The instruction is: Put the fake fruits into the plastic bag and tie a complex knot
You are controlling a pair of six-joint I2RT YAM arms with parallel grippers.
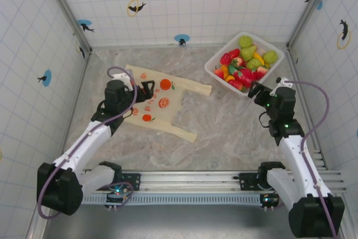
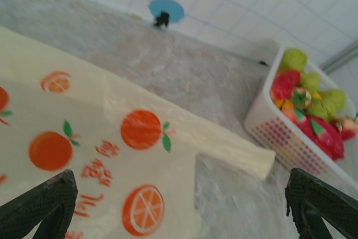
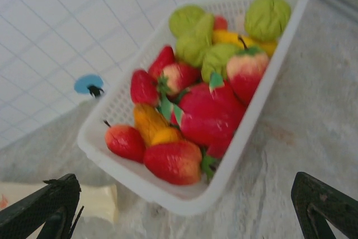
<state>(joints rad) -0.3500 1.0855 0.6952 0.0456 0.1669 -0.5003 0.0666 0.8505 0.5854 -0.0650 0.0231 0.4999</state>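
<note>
The plastic bag (image 1: 159,104) lies flat on the table, cream-yellow with printed orange slices, its two handle loops reaching right. My left gripper (image 1: 146,90) hovers open over the bag's middle; in the left wrist view the bag (image 2: 112,138) spreads below the open left gripper (image 2: 179,186), and one handle loop (image 2: 235,152) points toward the basket. The fake fruits (image 1: 246,62), red, orange, yellow and green, are piled in a white basket. My right gripper (image 1: 258,90) stands open just in front of the basket's near corner, with the fruits (image 3: 207,110) beyond the open right gripper (image 3: 184,178). Nothing is held.
The white lattice basket (image 1: 222,48) sits at the back right near the wall corner; its near rim (image 3: 184,200) is close to my right fingers. Tiled walls enclose the table on three sides. Bare marbled tabletop (image 1: 224,127) lies between bag and basket.
</note>
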